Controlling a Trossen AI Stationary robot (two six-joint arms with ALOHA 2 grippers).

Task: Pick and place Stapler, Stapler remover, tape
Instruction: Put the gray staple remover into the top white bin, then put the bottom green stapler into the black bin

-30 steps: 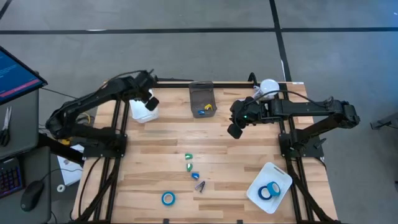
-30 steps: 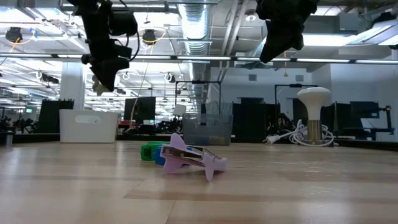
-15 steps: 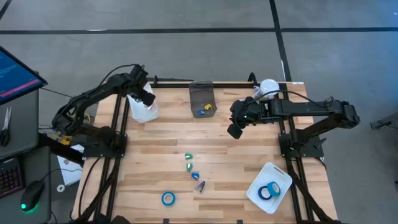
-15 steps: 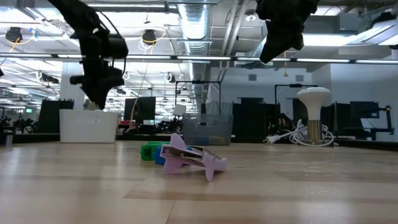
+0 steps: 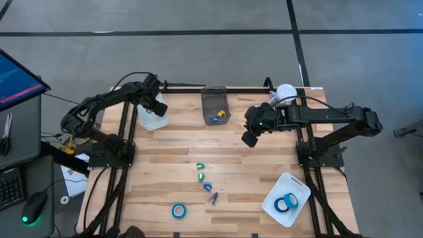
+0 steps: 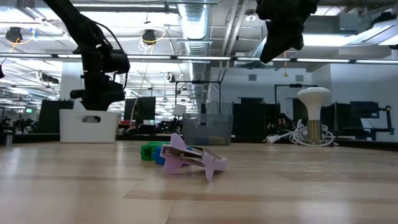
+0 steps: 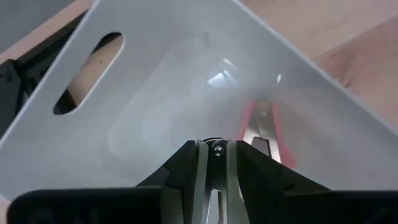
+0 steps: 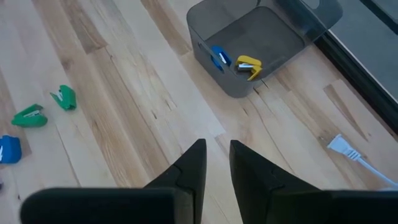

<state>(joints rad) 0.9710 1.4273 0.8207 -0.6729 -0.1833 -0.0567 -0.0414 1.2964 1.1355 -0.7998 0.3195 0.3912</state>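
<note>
Fingers of my left gripper [image 7: 213, 163] sit partly open inside the white plastic bin [image 5: 151, 118] at the table's far left corner, just beside a red-handled stapler remover [image 7: 263, 127] lying on its floor. My right gripper [image 8: 214, 163] hovers with its fingers slightly apart near the grey translucent bin [image 5: 215, 104]. One blue tape roll [image 5: 178, 211] lies on the wooden table [image 5: 172, 155]; two more [image 5: 287, 203] rest in the white tray [image 5: 297, 186].

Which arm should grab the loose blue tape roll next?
Right, probably. The right claw hovers free over the table, nearer the tape roll at the front edge. The left claw is down inside the white bin, fingers partly open.
</note>
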